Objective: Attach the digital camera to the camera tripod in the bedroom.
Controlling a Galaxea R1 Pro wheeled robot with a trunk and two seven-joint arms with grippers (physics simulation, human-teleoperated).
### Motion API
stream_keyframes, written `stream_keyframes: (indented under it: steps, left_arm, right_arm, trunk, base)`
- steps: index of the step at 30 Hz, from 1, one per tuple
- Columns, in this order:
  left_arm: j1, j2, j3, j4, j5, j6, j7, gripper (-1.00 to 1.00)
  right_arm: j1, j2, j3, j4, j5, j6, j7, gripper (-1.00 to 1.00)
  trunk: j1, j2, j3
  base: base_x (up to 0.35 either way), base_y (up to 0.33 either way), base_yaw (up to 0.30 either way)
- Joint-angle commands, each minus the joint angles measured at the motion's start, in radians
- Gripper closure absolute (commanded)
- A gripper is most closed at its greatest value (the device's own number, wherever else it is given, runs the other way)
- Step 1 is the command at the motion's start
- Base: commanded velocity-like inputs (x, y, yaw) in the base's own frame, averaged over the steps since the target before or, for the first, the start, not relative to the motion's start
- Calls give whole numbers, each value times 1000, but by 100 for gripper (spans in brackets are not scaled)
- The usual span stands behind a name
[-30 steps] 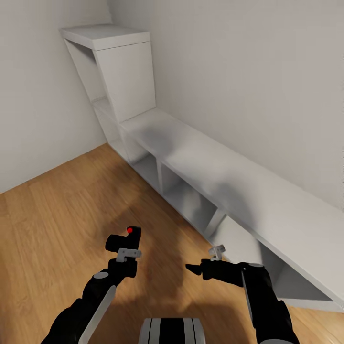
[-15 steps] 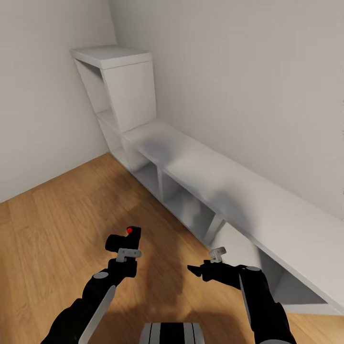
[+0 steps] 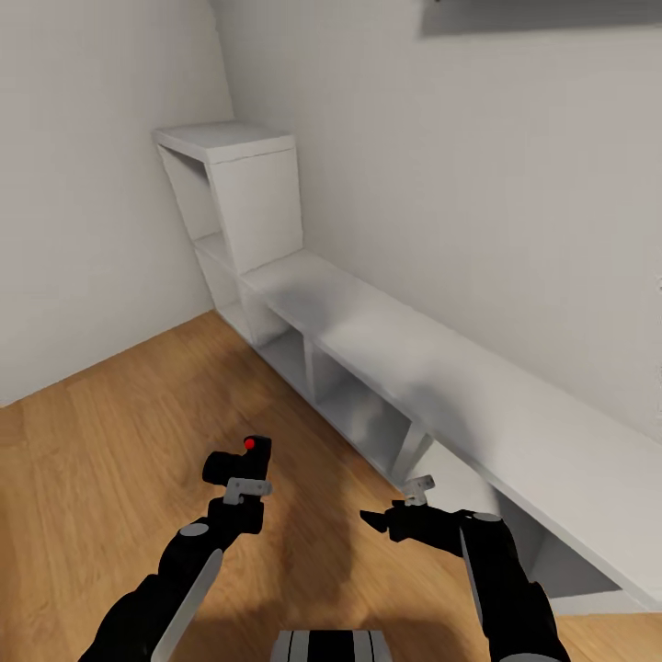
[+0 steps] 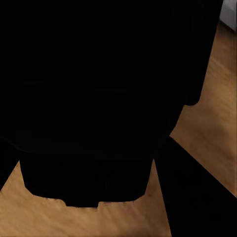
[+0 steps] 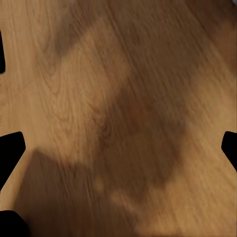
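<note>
The digital camera (image 3: pixel 241 457), small and black with a red dot on top, is held over the wood floor low in the head view. My left gripper (image 3: pixel 243 483) is shut on it from below. In the left wrist view the camera (image 4: pixel 98 98) is a dark mass right in front of the lens. To the right, my right gripper (image 3: pixel 372 518) is open and holds nothing; its fingertips (image 5: pixel 11 148) stand far apart over bare planks. The camera tripod is out of view.
White cube shelving (image 3: pixel 386 345) runs low along the right wall and ends in a taller cube stack (image 3: pixel 248 188) in the corner. Light wood floor (image 3: pixel 101 432) spreads to the left. A dark picture edge (image 3: pixel 542 17) hangs high on the wall.
The whole head view has shifted: the shelving sits lower and further right in the picture, and a dark picture edge has come in at the top. Both arms keep their pose.
</note>
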Motion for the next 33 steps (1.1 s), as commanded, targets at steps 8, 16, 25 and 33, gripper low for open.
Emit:
stream_keyframes:
  steps: [8, 16, 25, 33]
  left_arm:
    - [-1, 1, -3, -1, 9, 4, 7, 100]
    - [-1, 1, -3, -1, 9, 4, 7, 100]
    - [-1, 1, -3, -1, 9, 4, 7, 100]
    - [-1, 1, -3, -1, 9, 4, 7, 100]
  right_arm:
    - [-1, 1, -2, -2, 7, 3, 9, -100]
    - [-1, 1, -1, -2, 8, 9, 8, -100]
    - [-1, 1, -1, -5, 9, 4, 9, -100]
    - [-1, 1, -1, -5, 8, 4, 10, -100]
  trunk:
    - [-4, 2, 30]
    - [-7, 3, 61]
    - [-11, 6, 96]
    - [-15, 7, 127]
  base:
    - [0, 0, 0]
    - [0, 0, 0]
    - [0, 0, 0]
    - [0, 0, 0]
